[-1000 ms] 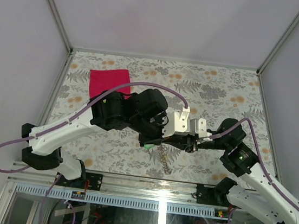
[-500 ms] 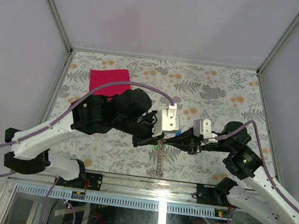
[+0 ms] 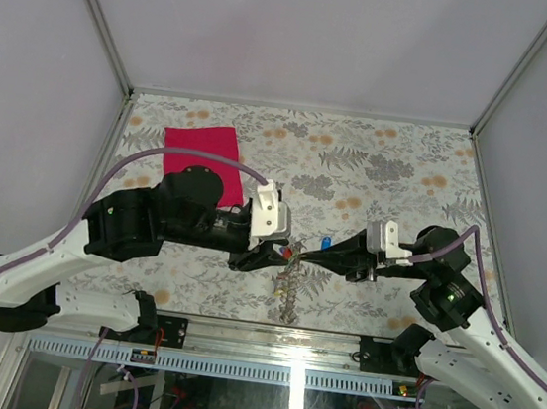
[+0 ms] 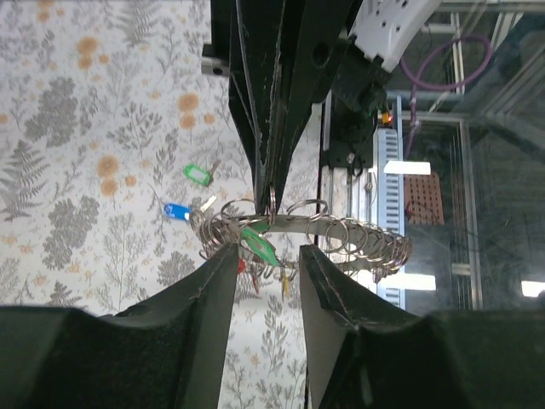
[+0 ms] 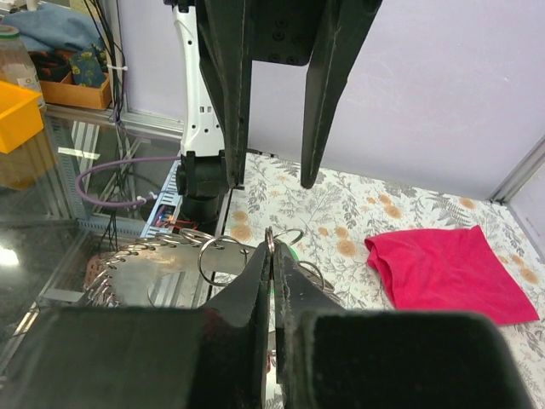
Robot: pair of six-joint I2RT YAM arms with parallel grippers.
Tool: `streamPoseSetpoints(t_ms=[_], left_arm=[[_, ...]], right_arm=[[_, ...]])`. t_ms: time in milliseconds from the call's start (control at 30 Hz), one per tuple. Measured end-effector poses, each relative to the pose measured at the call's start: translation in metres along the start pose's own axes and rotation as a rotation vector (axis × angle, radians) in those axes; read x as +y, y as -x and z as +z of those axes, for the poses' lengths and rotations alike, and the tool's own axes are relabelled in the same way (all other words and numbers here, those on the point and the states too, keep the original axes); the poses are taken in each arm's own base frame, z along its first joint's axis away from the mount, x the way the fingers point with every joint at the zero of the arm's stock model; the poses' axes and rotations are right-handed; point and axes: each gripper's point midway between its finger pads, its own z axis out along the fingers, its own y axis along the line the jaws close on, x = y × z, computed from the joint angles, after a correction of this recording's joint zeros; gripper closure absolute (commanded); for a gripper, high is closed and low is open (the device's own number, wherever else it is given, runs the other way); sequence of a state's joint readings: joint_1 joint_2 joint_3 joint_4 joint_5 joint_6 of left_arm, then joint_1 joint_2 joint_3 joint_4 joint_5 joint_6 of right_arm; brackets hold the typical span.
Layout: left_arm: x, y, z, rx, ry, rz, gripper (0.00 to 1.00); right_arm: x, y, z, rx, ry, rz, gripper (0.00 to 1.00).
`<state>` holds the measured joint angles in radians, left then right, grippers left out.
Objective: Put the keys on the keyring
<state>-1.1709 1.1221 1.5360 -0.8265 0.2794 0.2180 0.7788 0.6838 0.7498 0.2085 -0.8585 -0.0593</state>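
Note:
The keyring (image 4: 345,228), a grey metal band strung with many small wire loops, hangs above the table near its front edge (image 3: 290,284). My right gripper (image 5: 271,247) is shut on one small loop at its end. A green key (image 4: 258,243), a red key (image 4: 241,266) and a yellow key (image 4: 285,285) dangle from the keyring. My left gripper (image 4: 268,260) is open just left of it, jaws apart either side of the dangling keys and gripping nothing. A blue key (image 4: 176,210) and a second green key (image 4: 197,175) lie loose on the table.
A magenta cloth (image 3: 202,151) lies at the back left of the floral table. The metal frame rail (image 3: 287,334) runs along the near edge just below the hanging keyring. Both arms meet over the table's front centre.
My left gripper has opened and risen a little. My right gripper has shut on the keyring's loop and now carries it alone, slightly higher.

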Motion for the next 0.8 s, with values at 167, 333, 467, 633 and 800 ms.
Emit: streamPoseSetpoints(t_ms=[167, 333, 467, 633, 800], left_arm=[[-0.004, 0.018, -0.009, -0.091, -0.010, 0.027, 0.59], [-0.009, 0.025, -0.007, -0.119, -0.044, 0.036, 0.59], [-0.013, 0.021, 0.002, -0.099, -0.080, 0.033, 0.59], [-0.015, 0.014, 0.014, -0.065, -0.114, 0.024, 0.61], [-0.018, 0.011, 0.016, -0.048, -0.138, 0.027, 0.65]], right_arm=[[0.004, 0.003, 0.000, -0.012, 0.020, -0.008, 1.00], [0.008, 0.004, 0.000, -0.014, 0.045, -0.004, 1.00], [0.011, 0.005, 0.000, -0.016, 0.060, -0.004, 1.00], [0.015, 0.007, -0.001, -0.021, 0.077, 0.000, 1.00], [0.016, 0.010, -0.002, -0.026, 0.080, 0.005, 1.00]])
